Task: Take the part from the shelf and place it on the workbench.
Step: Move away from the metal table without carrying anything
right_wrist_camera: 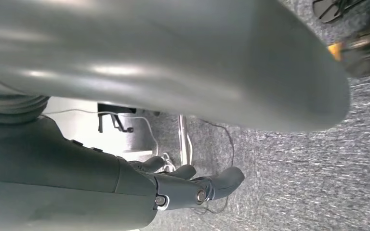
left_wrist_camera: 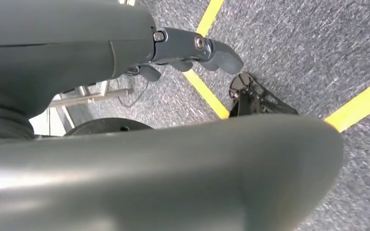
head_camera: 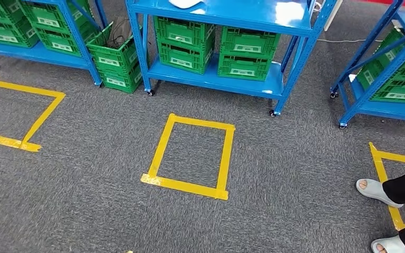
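In the head view a blue wheeled shelf (head_camera: 216,80) stands straight ahead across the grey carpet. A white object (head_camera: 185,3), cut off by the picture's top edge, lies on its upper board. Green crates (head_camera: 183,43) fill its lower board. My left hand (left_wrist_camera: 185,48) hangs over the carpet with its fingers loosely extended, apart from the thumb, and holds nothing. My right hand (right_wrist_camera: 195,187) hangs the same way, fingers apart from the thumb and nothing in them.
More blue shelves with green crates stand at the left (head_camera: 37,52) and right (head_camera: 385,108). A stack of green crates (head_camera: 117,66) sits on the floor between shelves. A yellow tape square (head_camera: 192,155) marks the carpet before the middle shelf. A person's slippered feet (head_camera: 377,191) stand at the right.
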`<state>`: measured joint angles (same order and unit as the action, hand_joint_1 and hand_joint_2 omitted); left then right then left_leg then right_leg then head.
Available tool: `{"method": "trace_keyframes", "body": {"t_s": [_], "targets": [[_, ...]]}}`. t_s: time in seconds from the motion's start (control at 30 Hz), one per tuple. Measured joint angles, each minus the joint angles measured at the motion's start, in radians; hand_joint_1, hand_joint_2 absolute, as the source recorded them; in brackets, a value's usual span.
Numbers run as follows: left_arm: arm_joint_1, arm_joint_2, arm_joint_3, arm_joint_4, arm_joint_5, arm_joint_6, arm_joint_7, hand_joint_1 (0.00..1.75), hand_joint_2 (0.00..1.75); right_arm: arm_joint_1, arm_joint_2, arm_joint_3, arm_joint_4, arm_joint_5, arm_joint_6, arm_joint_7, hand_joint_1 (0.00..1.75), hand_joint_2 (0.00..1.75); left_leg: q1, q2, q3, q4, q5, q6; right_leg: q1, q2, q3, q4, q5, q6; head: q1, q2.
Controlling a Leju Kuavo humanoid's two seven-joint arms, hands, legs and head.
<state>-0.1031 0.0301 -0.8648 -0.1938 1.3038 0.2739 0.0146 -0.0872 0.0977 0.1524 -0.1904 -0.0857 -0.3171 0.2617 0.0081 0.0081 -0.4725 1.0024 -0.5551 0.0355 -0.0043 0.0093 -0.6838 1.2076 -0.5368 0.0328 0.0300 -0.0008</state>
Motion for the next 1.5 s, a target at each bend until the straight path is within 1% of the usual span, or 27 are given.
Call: {"method": "trace_keyframes", "body": {"t_s": [0.03, 0.07, 0.17, 0.27, 0.37, 0.43, 0.47, 0.5, 0.53, 0.6, 0.63, 0.67, 0.73, 0.77, 0.83, 0.9, 0.93, 0.97, 1.03, 1.07, 1.1, 1.17, 1.27, 1.33, 1.4, 1.43, 1.5], "targets": [[0.001, 0.0, 0.0, 0.0, 0.0, 0.0, 0.002, 0.0, 0.0, 0.003, 0.0, 0.001, 0.0, 0.001, 0.0, 0.0, 0.0, 0.0, 0.0, 0.0, 0.007, -0.001, -0.008, -0.001, 0.003, -0.002, 0.018, -0.063, 0.043, -0.009, 0.003, 0.0], [0.002, 0.0, 0.0, 0.0, 0.0, 0.0, 0.003, 0.0, 0.0, 0.005, -0.001, 0.001, 0.0, 0.001, 0.0, 0.0, 0.0, 0.0, -0.001, 0.0, 0.017, -0.003, -0.016, -0.004, 0.007, -0.006, 0.031, -0.108, 0.053, -0.018, 0.005, 0.0], [0.001, -0.002, -0.001, 0.0, -0.001, 0.0, 0.006, 0.0, 0.0, 0.004, -0.002, 0.003, 0.0, 0.004, 0.0, -0.003, 0.0, 0.0, 0.001, 0.006, 0.044, -0.003, -0.032, -0.023, 0.021, -0.011, 0.06, -0.157, 0.017, -0.037, 0.009, 0.0], [-0.004, -0.005, -0.002, 0.0, -0.002, 0.0, 0.007, 0.0, 0.0, 0.004, -0.002, 0.005, -0.001, 0.005, 0.0, -0.005, 0.0, 0.0, 0.004, 0.005, 0.055, 0.043, -0.052, -0.036, 0.015, -0.008, 0.122, -0.187, 0.037, -0.054, 0.004, 0.0], [-0.007, -0.006, -0.003, 0.0, 0.0, 0.0, 0.008, 0.0, 0.0, -0.002, -0.002, 0.01, -0.002, 0.006, 0.0, -0.005, 0.0, 0.0, 0.008, -0.002, -0.047, 0.196, -0.117, -0.044, 0.014, -0.005, 0.162, -0.191, 0.022, -0.063, -0.01, 0.0], [-0.005, -0.005, -0.003, 0.0, 0.001, 0.001, 0.009, 0.0, 0.0, -0.004, -0.001, 0.012, -0.002, 0.006, 0.001, -0.005, 0.0, 0.0, 0.009, -0.003, -0.12, 0.25, -0.144, -0.046, 0.013, 0.002, 0.18, -0.19, 0.005, -0.062, -0.017, 0.0], [-0.003, -0.005, -0.003, 0.0, 0.002, 0.002, 0.01, 0.0, 0.0, -0.003, -0.001, 0.012, -0.002, 0.006, 0.002, -0.005, 0.0, 0.0, 0.009, -0.003, -0.138, 0.233, -0.131, -0.046, 0.012, 0.006, 0.194, -0.19, -0.007, -0.059, -0.02, 0.0], [0.0, -0.003, -0.003, 0.0, 0.003, 0.002, 0.011, 0.0, 0.0, -0.001, -0.001, 0.014, -0.002, 0.006, 0.002, -0.005, 0.0, 0.0, 0.01, -0.003, -0.144, 0.19, -0.095, -0.045, 0.011, 0.01, 0.211, -0.19, -0.02, -0.055, -0.023, 0.0], [0.004, -0.002, -0.003, 0.001, 0.004, 0.003, 0.012, 0.0, 0.0, 0.002, -0.001, 0.015, -0.001, 0.006, 0.002, -0.004, 0.0, 0.0, 0.01, -0.003, -0.145, 0.143, -0.034, -0.044, 0.009, 0.012, 0.223, -0.19, -0.034, -0.05, -0.027, 0.0], [0.01, 0.0, -0.003, 0.002, 0.006, 0.003, 0.013, 0.0, 0.0, 0.005, 0.0, 0.018, 0.0, 0.006, 0.003, -0.005, 0.0, 0.0, 0.006, -0.003, -0.152, 0.089, 0.041, -0.041, 0.009, 0.015, 0.239, -0.186, -0.059, -0.036, -0.035, 0.0], [0.01, 0.0, -0.003, 0.002, 0.006, 0.003, 0.014, 0.0, 0.0, 0.004, 0.0, 0.019, 0.0, 0.006, 0.003, -0.005, 0.0, 0.0, 0.004, -0.003, -0.153, 0.084, 0.058, -0.036, 0.01, 0.015, 0.244, -0.184, -0.067, -0.029, -0.036, 0.0], [0.008, 0.0, -0.003, 0.002, 0.007, 0.003, 0.014, 0.0, 0.0, 0.002, 0.0, 0.019, 0.0, 0.006, 0.003, -0.005, 0.0, 0.0, 0.002, -0.003, -0.152, 0.083, 0.051, -0.03, 0.011, 0.016, 0.251, -0.18, -0.071, -0.023, -0.036, 0.0], [0.004, -0.001, -0.003, 0.002, 0.007, 0.003, 0.014, 0.0, 0.0, -0.002, -0.001, 0.021, 0.0, 0.006, 0.003, -0.004, 0.0, 0.0, 0.006, -0.004, -0.132, 0.07, 0.056, -0.017, 0.011, 0.011, 0.243, -0.153, -0.069, -0.013, -0.032, 0.0], [0.003, -0.001, -0.003, 0.002, 0.007, 0.004, 0.013, 0.0, 0.0, -0.004, -0.001, 0.021, 0.0, 0.007, 0.003, -0.004, 0.0, 0.0, 0.007, -0.004, -0.122, 0.063, 0.054, -0.013, 0.01, 0.008, 0.221, -0.116, -0.066, -0.008, -0.028, 0.0], [0.002, 0.0, -0.003, 0.002, 0.007, 0.004, 0.013, 0.0, 0.0, -0.006, -0.002, 0.022, 0.0, 0.007, 0.003, -0.005, 0.0, 0.0, 0.008, -0.005, -0.1, 0.047, 0.047, -0.007, 0.006, 0.001, 0.146, -0.005, -0.083, 0.002, -0.018, 0.0], [0.002, 0.0, -0.003, 0.002, 0.007, 0.004, 0.013, 0.0, 0.0, -0.005, -0.002, 0.023, 0.0, 0.007, 0.003, -0.005, 0.0, 0.0, 0.007, -0.007, -0.079, 0.038, 0.036, -0.004, 0.004, 0.0, 0.065, 0.084, -0.124, 0.006, -0.01, 0.0], [0.002, 0.0, -0.003, 0.002, 0.007, 0.004, 0.013, 0.0, 0.0, -0.004, -0.002, 0.023, 0.0, 0.007, 0.003, -0.005, 0.0, 0.0, 0.006, -0.008, -0.068, 0.036, 0.028, -0.003, 0.004, 0.0, 0.039, 0.094, -0.13, 0.005, -0.007, 0.0], [0.002, 0.0, -0.003, 0.002, 0.007, 0.004, 0.013, 0.0, 0.0, -0.003, -0.002, 0.023, 0.0, 0.007, 0.003, -0.005, 0.0, 0.0, 0.005, -0.009, -0.055, 0.035, 0.02, -0.003, 0.004, 0.0, 0.027, 0.073, -0.112, 0.002, -0.003, 0.0], [0.003, 0.0, -0.003, 0.002, 0.007, 0.005, 0.013, 0.0, 0.0, 0.0, -0.002, 0.023, 0.0, 0.007, 0.003, -0.005, 0.0, 0.0, 0.002, -0.01, -0.035, 0.033, 0.003, -0.004, 0.008, -0.001, 0.036, -0.037, -0.015, -0.012, 0.006, 0.0], [0.003, -0.001, -0.003, 0.002, 0.007, 0.005, 0.013, 0.0, 0.0, 0.001, -0.002, 0.024, 0.0, 0.007, 0.003, -0.005, 0.0, 0.0, 0.0, -0.011, -0.025, 0.031, -0.005, -0.005, 0.012, -0.002, 0.043, -0.081, 0.012, -0.02, 0.009, 0.0], [0.002, -0.001, -0.003, 0.001, 0.007, 0.005, 0.013, 0.0, 0.0, 0.0, -0.002, 0.024, 0.0, 0.007, 0.003, -0.005, 0.0, 0.0, -0.001, -0.01, -0.021, 0.028, -0.013, -0.01, 0.018, -0.003, 0.049, -0.116, 0.02, -0.029, 0.012, 0.0], [0.0, -0.003, -0.003, 0.001, 0.007, 0.005, 0.013, 0.0, 0.0, -0.002, -0.003, 0.024, -0.001, 0.007, 0.003, -0.006, 0.0, 0.0, -0.001, -0.008, 0.003, 0.025, -0.016, -0.021, 0.026, -0.004, 0.062, -0.141, -0.005, -0.041, 0.012, 0.0], [-0.004, -0.005, -0.003, 0.0, 0.007, 0.004, 0.014, 0.0, 0.0, 0.0, -0.004, 0.024, -0.002, 0.007, 0.003, -0.006, 0.0, 0.0, 0.0, -0.007, 0.019, 0.052, -0.029, -0.035, 0.021, -0.004, 0.112, -0.182, 0.037, -0.06, 0.007, 0.0], [-0.005, -0.006, -0.003, 0.0, 0.007, 0.004, 0.014, 0.0, 0.0, -0.001, -0.004, 0.025, -0.002, 0.007, 0.003, -0.006, 0.0, 0.0, 0.002, -0.007, -0.028, 0.138, -0.077, -0.041, 0.017, -0.007, 0.134, -0.189, 0.048, -0.067, -0.003, 0.0], [-0.005, -0.006, -0.003, 0.0, 0.006, 0.003, 0.014, 0.0, 0.0, -0.004, -0.003, 0.025, -0.002, 0.007, 0.003, -0.007, 0.0, 0.0, 0.004, -0.007, -0.106, 0.245, -0.123, -0.047, 0.017, -0.005, 0.141, -0.189, 0.043, -0.068, -0.011, 0.0], [-0.004, -0.006, -0.003, 0.0, 0.005, 0.003, 0.014, 0.0, 0.0, -0.004, -0.002, 0.025, -0.002, 0.007, 0.003, -0.007, 0.0, 0.0, 0.005, -0.007, -0.134, 0.268, -0.127, -0.048, 0.017, -0.003, 0.144, -0.189, 0.04, -0.066, -0.015, 0.0], [-0.001, -0.004, -0.003, 0.001, 0.004, 0.003, 0.013, 0.0, 0.0, -0.003, -0.002, 0.025, -0.002, 0.007, 0.003, -0.007, 0.0, 0.0, 0.006, -0.007, -0.143, 0.212, -0.072, -0.048, 0.016, 0.001, 0.156, -0.189, 0.029, -0.062, -0.021, 0.0]]}}
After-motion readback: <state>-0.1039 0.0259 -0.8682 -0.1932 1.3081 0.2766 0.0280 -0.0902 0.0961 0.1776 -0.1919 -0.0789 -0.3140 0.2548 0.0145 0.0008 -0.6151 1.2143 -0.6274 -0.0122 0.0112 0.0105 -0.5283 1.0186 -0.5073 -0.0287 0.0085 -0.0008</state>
